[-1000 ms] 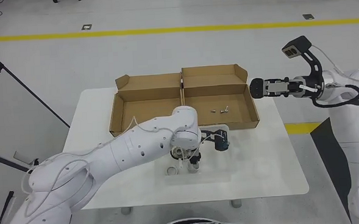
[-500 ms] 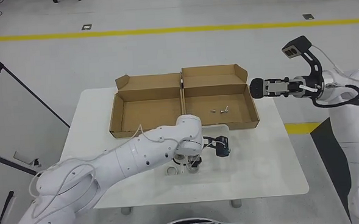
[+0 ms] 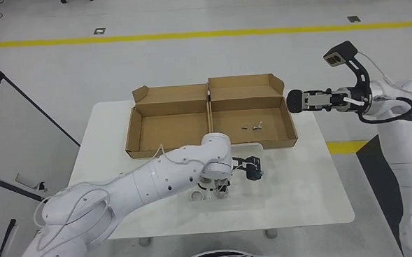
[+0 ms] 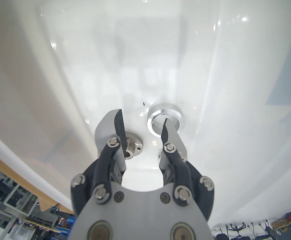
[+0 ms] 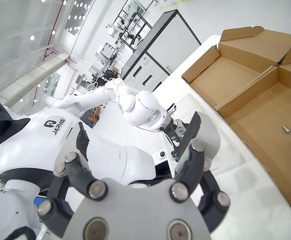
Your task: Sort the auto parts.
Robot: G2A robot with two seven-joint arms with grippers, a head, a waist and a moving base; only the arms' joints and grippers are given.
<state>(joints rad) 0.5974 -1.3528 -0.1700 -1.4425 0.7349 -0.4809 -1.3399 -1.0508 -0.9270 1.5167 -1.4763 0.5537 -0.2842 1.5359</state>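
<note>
A silver metal ring [image 4: 156,109] lies on the floor of the clear plastic tray [image 3: 255,192]. My left gripper [image 4: 142,116] is low in that tray and open. One fingertip [image 4: 164,127] stands inside the ring and the other is outside its wall. A small flanged metal hub [image 4: 135,145] lies just behind the outer finger. From above, the left gripper [image 3: 222,189] sits in the tray's near half. My right gripper [image 3: 295,100] hangs open and empty off the table's right edge, beside the right cardboard box [image 3: 261,106]; its own view shows the right gripper [image 5: 138,122] wide apart.
Two open cardboard boxes stand side by side at the back; the left box [image 3: 169,127] looks bare. Small bolts [image 3: 251,125] lie in the right one, and one bolt [image 5: 285,128] shows from the right wrist. A pale round part [image 3: 195,195] lies at the tray's near left.
My left gripper has closed partway in the tray's near half. The right arm has not moved.
</note>
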